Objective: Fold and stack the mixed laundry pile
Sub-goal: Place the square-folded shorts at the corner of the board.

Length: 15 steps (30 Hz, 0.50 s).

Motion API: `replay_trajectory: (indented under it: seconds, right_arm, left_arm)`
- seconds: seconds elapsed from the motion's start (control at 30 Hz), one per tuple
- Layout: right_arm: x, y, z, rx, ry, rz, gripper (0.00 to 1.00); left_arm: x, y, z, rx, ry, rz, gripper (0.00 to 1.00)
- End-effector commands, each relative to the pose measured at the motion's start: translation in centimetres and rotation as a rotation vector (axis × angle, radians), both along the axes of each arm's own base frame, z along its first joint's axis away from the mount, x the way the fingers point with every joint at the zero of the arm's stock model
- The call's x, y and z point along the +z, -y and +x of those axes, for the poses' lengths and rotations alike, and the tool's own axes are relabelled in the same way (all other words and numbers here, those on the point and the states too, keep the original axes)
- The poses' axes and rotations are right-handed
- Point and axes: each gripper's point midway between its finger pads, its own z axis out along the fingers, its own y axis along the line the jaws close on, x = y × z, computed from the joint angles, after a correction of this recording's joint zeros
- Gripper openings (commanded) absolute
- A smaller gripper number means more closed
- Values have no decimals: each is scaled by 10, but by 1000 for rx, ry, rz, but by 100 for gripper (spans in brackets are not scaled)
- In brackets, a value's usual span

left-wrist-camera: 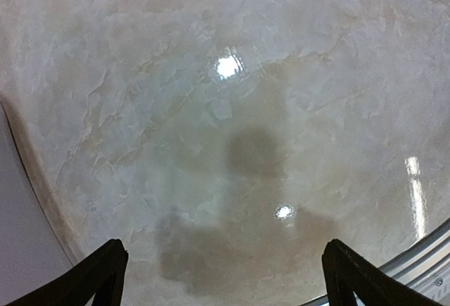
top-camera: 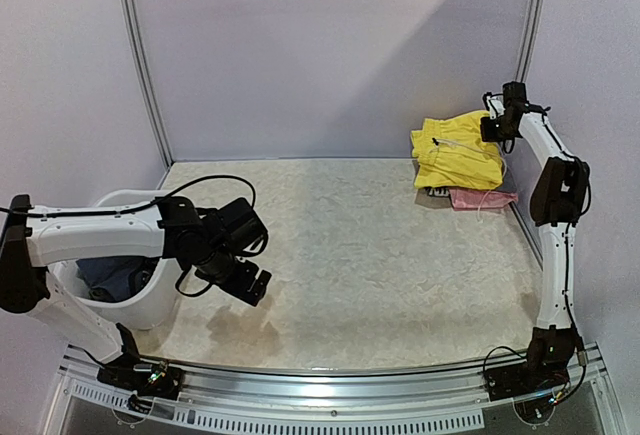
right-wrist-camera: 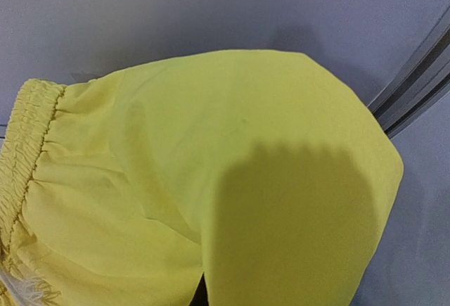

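Bright yellow elastic-waist shorts (top-camera: 455, 150) sit folded in the far right corner of the surface (top-camera: 380, 275), on top of a small stack, with a pink piece (top-camera: 482, 198) poking out underneath on the near side. The right end effector (top-camera: 497, 127) is right at the shorts' far right edge and clenched, though honestly can't tell if it's got any fabric pinched. Its wrist view is just yellow cloth and the gathered waistband (right-wrist-camera: 28, 144). Way over on the left, a dark blue garment (top-camera: 112, 275) lies in a white tub (top-camera: 160, 307). The left end effector (top-camera: 248, 283) hovers just beside the tub over the surface, fingers (left-wrist-camera: 98, 274) spread wide, holding nothing.
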Motion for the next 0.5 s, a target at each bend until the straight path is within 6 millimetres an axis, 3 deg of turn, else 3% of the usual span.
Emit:
replay_trajectory:
  seconds: [0.0, 0.47]
  right_arm:
    - [-10, 7, 15, 21, 48, -24, 0]
    - [-34, 46, 24, -28, 51, -167, 0]
  left_arm:
    - [-3, 3, -5, -6, -25, 20, 99]
    - [-10, 11, 2, -25, -46, 59, 99]
